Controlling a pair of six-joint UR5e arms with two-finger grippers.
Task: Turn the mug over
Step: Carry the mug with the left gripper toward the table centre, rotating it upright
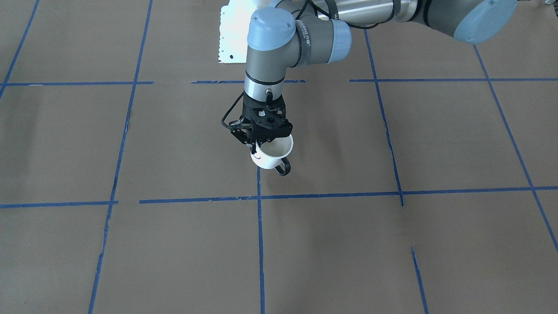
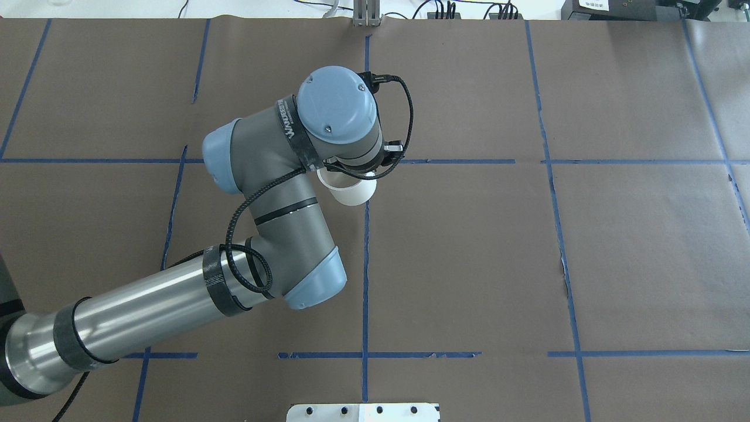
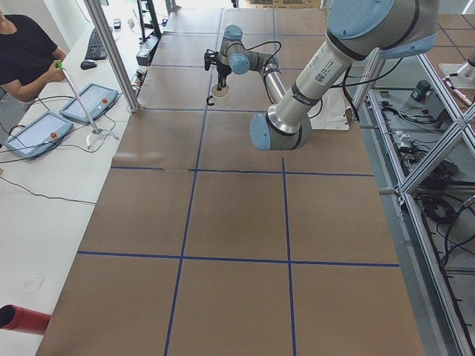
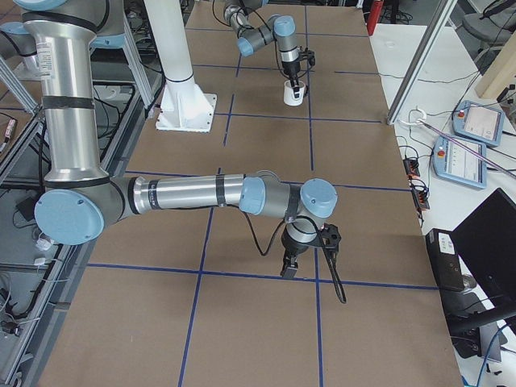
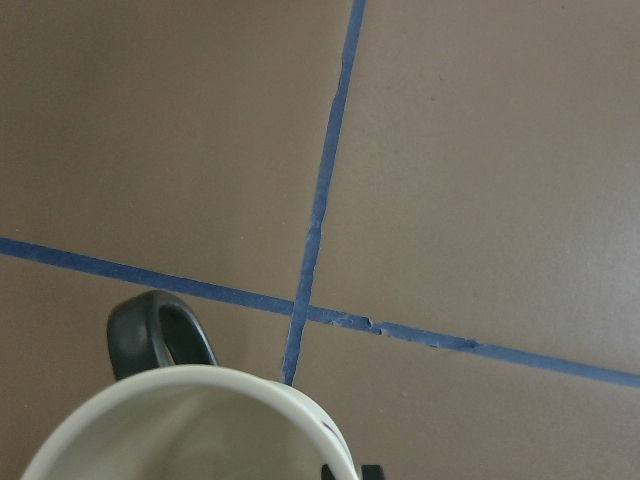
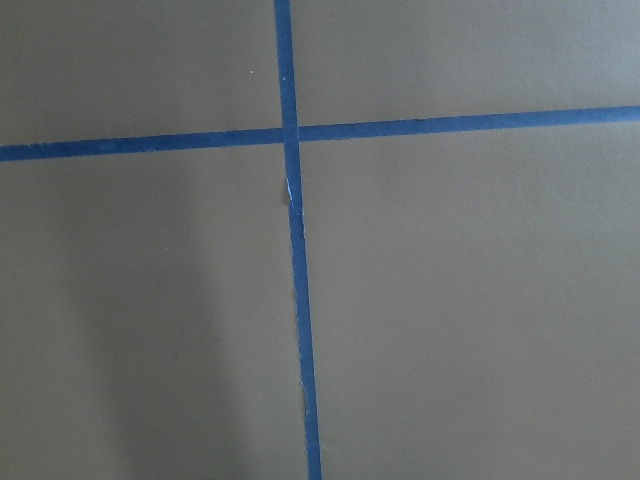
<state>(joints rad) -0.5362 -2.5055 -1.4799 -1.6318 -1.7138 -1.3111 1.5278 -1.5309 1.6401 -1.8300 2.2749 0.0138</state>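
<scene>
The mug [image 1: 267, 160] is mouth up near the middle of the table [image 1: 348, 244], beside a crossing of blue tape lines [image 1: 260, 226]. It seems to lean a little, its black handle [image 1: 284, 167] points away from the robot, and its base hangs clear of the paper. The left gripper [image 1: 258, 146] comes down from above and pinches the rim wall, one finger inside and one outside. That thin, one-sided hold is the main risk, since the mug could pivot between the pads or slip free when turned, and then drop, roll or knock its handle on the table. A release while it leans could tip it. The right gripper [image 4: 290, 264] hangs well apart over bare paper, and I cannot tell how its fingers stand. The mug shows no readable writing, only a dark curved mark on its side. A black band [image 2: 291, 130] on the left arm's wrist carries pale lettering too small to read.
</scene>
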